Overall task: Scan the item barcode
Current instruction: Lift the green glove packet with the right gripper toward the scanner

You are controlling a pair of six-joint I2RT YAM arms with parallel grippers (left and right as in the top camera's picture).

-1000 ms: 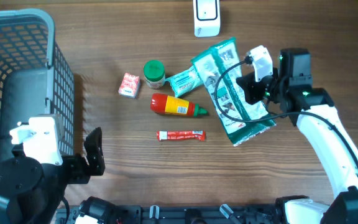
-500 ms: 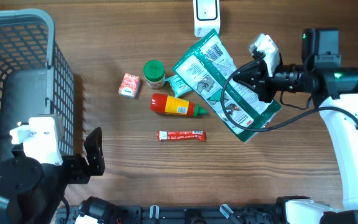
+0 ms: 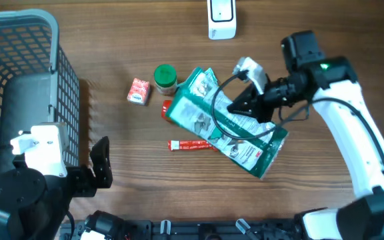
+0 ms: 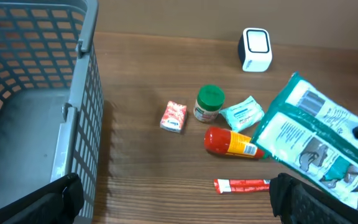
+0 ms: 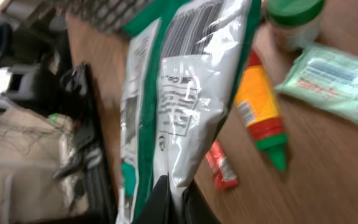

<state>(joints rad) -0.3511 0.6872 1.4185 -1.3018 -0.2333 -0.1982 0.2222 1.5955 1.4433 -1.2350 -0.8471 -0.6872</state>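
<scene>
A large green and white bag (image 3: 205, 123) hangs tilted above the table, pinched at its edge by my right gripper (image 3: 247, 103), which is shut on it. In the right wrist view the bag (image 5: 185, 93) fills the middle, its barcode (image 5: 194, 25) near the top, and my right gripper (image 5: 173, 200) clamps its lower edge. The white scanner (image 3: 221, 17) stands at the table's far edge, apart from the bag. My left gripper (image 4: 179, 208) stays wide open and high near the front edge, with nothing between its fingers (image 4: 316, 199).
A grey mesh basket (image 3: 19, 67) fills the left side. Under and beside the bag lie a red ketchup bottle (image 4: 232, 142), a red sachet (image 4: 241, 184), a green-lidded jar (image 3: 165, 79), a small red box (image 3: 138, 91) and a pale wipes pack (image 4: 242, 113).
My right gripper has carried the bag left and toward the front, turning it, so it now covers the ketchup bottle and wipes pack from overhead. The left arm has not moved.
</scene>
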